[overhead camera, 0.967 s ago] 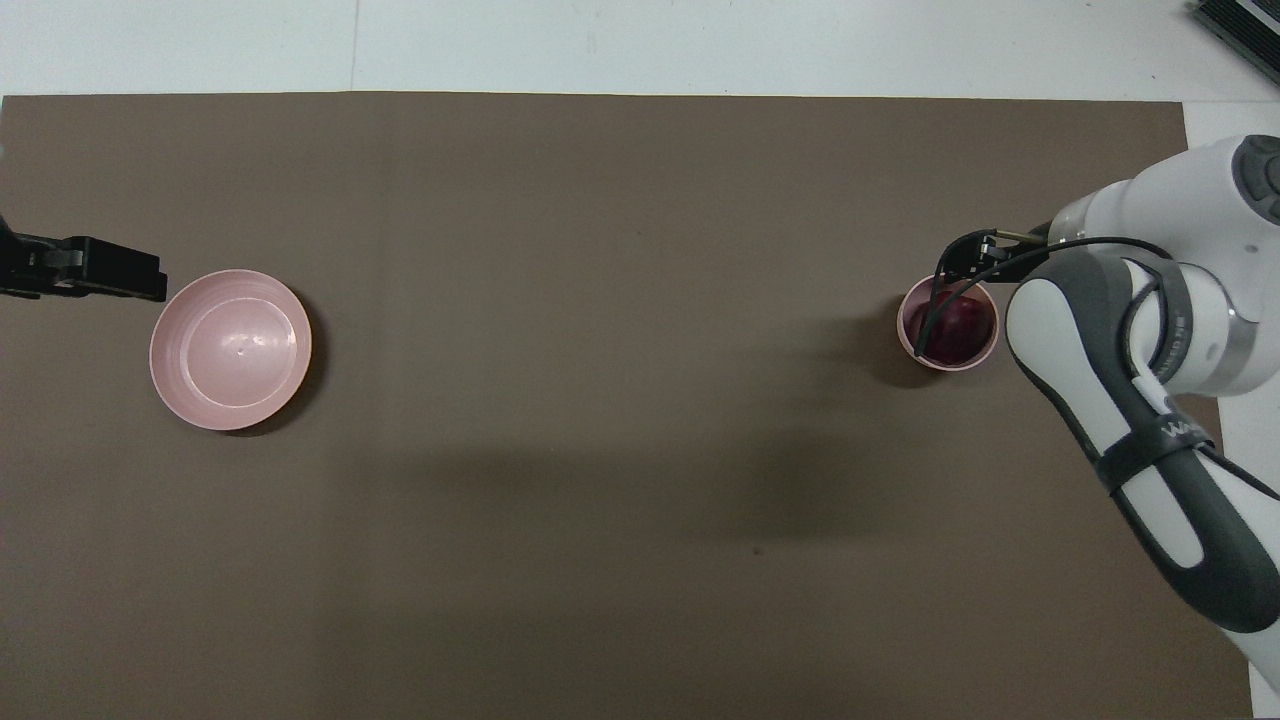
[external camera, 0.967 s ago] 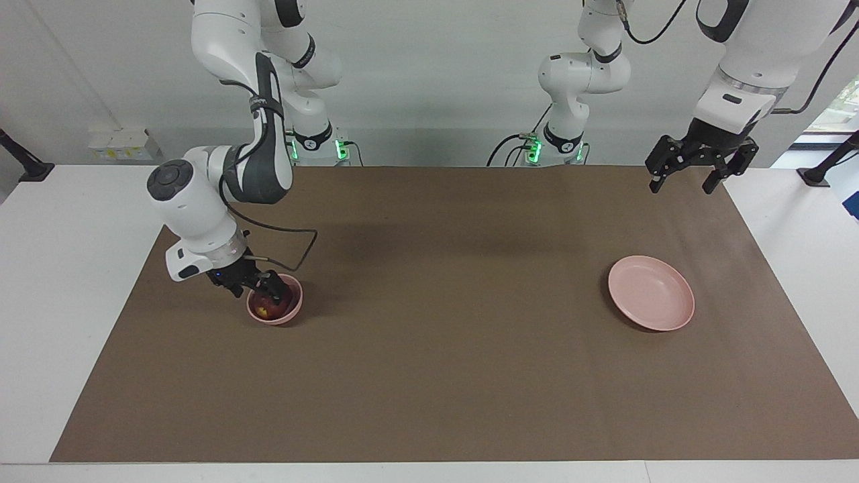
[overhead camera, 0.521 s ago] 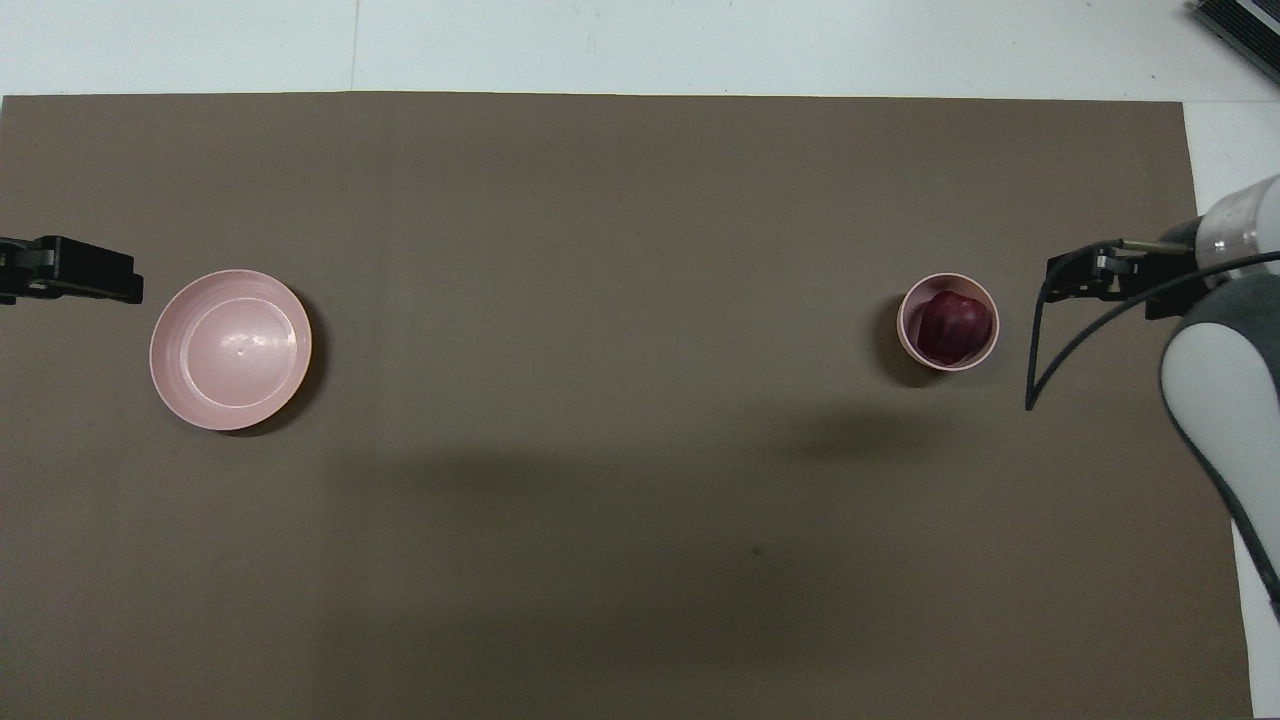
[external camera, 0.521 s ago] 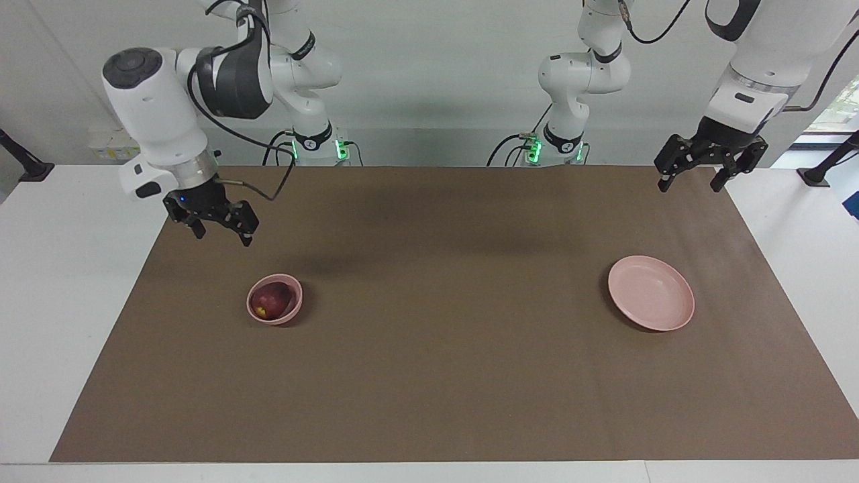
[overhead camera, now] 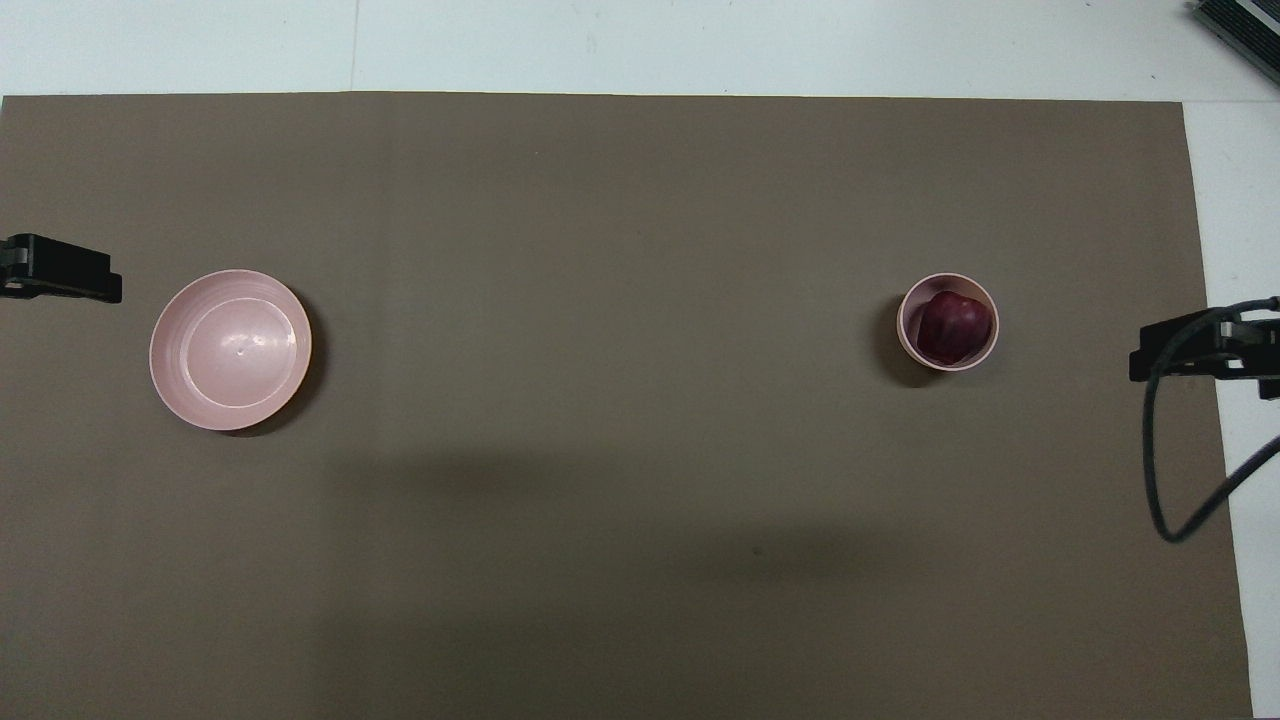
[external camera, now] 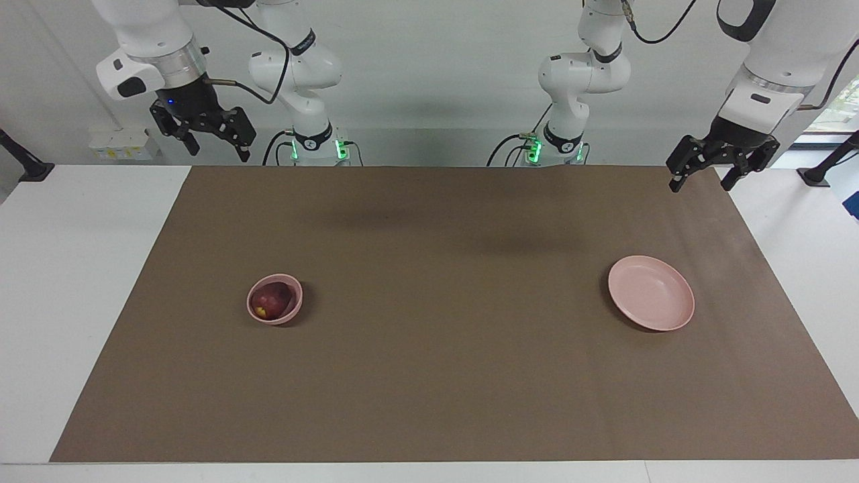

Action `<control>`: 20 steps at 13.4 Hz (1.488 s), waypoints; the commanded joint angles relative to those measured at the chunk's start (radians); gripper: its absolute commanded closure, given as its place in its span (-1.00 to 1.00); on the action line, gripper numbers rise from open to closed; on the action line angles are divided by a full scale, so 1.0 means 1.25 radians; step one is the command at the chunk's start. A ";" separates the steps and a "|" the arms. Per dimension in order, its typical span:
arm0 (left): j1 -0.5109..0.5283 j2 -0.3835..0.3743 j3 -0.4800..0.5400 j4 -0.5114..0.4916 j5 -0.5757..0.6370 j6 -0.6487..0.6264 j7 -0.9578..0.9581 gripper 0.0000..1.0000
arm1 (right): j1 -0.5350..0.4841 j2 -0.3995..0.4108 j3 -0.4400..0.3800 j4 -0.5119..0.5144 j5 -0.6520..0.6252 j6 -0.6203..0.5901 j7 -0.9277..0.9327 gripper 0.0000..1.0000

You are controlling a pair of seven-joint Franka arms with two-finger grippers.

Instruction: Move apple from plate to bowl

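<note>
the apple [external camera: 271, 299] lies inside the bowl [external camera: 293, 310], dark red with a yellowish patch showing toward the camera in the facing view; from overhead the apple [overhead camera: 954, 326] fills most of the bowl [overhead camera: 906, 322]. the bowl stands on the brown mat [external camera: 443, 376] toward the right arm's end of the desk [external camera: 67, 282].

the plate [external camera: 651, 292] rests flat on the same mat toward the left arm's end, well apart from the bowl, nothing on it. overhead, the plate [overhead camera: 230, 349] sits at much the same distance from the robots as the bowl.

the right gripper [external camera: 211, 146] hangs high over the mat's side edge, at the right arm's end, clear of the bowl. its jaws are released and spread, holding nothing. overhead, only part of the right gripper [overhead camera: 1195, 350] shows, at the mat's edge with a black cable [overhead camera: 1165, 480] looping below it.

the left gripper [external camera: 703, 180] hangs over the mat's side edge at the left arm's end, clear of the plate. its jaws are released, holding nothing. overhead, the left gripper [overhead camera: 60, 282] shows at the frame's edge beside the plate.
</note>
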 commanded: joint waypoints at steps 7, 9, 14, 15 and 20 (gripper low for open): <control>0.004 0.007 -0.002 0.016 0.009 -0.017 0.004 -1.00 | -0.028 -0.052 -0.015 -0.093 0.013 0.029 -0.173 -1.00; 0.004 0.007 -0.002 0.015 0.009 -0.017 0.004 -1.00 | -0.055 -0.050 -0.015 -0.094 0.009 0.050 -0.175 -1.00; 0.004 0.007 -0.002 0.016 0.009 -0.017 0.004 -1.00 | -0.076 -0.012 -0.013 -0.014 -0.016 0.044 -0.175 -1.00; 0.004 0.007 -0.002 0.015 0.009 -0.017 0.004 -1.00 | -0.069 -0.011 -0.008 0.014 -0.036 0.028 -0.175 -1.00; 0.004 0.004 -0.002 0.015 0.009 -0.019 0.004 -1.00 | -0.067 -0.015 0.002 0.011 0.001 0.000 -0.175 -1.00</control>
